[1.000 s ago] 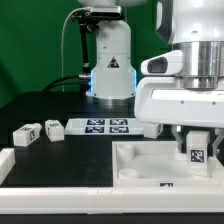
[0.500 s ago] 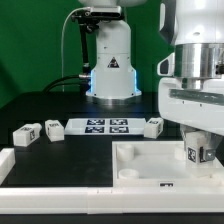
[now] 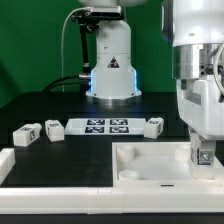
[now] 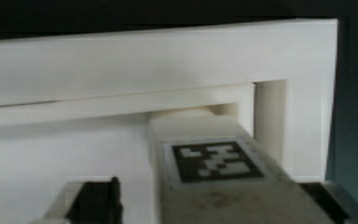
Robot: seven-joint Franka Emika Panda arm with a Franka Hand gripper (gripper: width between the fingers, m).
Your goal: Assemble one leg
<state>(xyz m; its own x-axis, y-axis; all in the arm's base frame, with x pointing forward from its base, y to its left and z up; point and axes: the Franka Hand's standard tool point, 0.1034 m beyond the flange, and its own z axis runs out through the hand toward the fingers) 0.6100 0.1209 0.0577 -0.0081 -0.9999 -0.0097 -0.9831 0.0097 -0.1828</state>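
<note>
Two spare blocks (image 3: 27, 133) sit on the exterior view's left, then the marker board (image 3: 103, 126), another block (image 3: 153, 126), and on the right the gripper (image 3: 205, 152) stands open around the leg (image 3: 205, 154), upright in the tabletop's (image 3: 150, 160) corner

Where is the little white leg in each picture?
Exterior view: the leg sits low at the exterior view's right, between the gripper fingers, over the tabletop corner.
Wrist view: the leg fills the middle, tag facing the camera.
Shared landmark: the tabletop's raised corner wall.
</note>
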